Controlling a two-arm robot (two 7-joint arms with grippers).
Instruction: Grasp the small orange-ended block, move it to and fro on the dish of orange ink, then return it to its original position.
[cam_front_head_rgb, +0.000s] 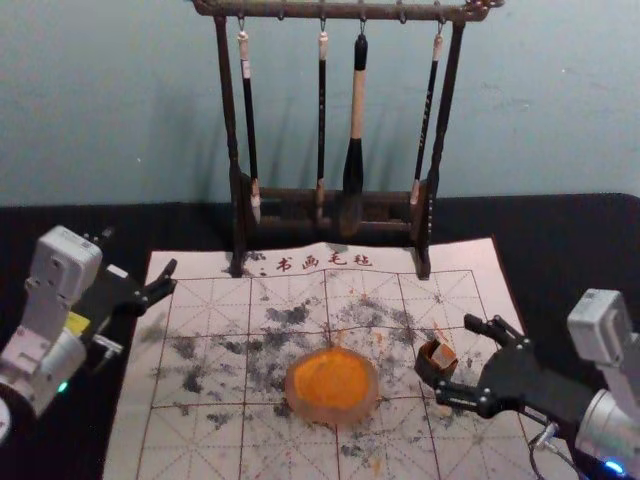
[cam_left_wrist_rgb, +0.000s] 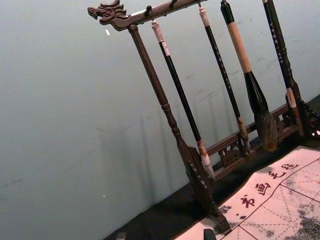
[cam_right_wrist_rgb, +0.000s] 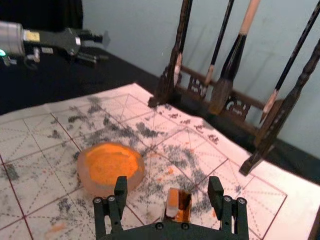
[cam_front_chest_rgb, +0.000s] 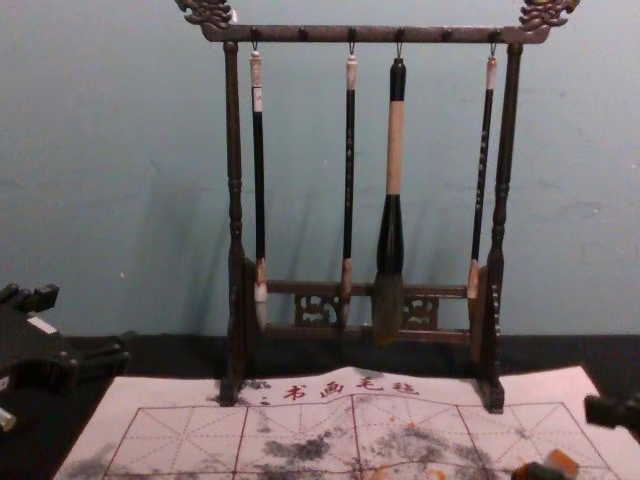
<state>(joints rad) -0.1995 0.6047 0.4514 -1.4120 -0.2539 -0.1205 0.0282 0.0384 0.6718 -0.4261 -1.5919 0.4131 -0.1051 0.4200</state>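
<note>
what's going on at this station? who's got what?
The robot's right gripper has its jaws open on either side of the small orange-ended block, which sits in a small dark holder on the white gridded calligraphy mat; it isn't gripped. The round pale dish of orange ink is on the mat too, to the block's left. The left gripper is idle off by the mat's left side. Looks lined up for a grasp, or possibly a release.
</note>
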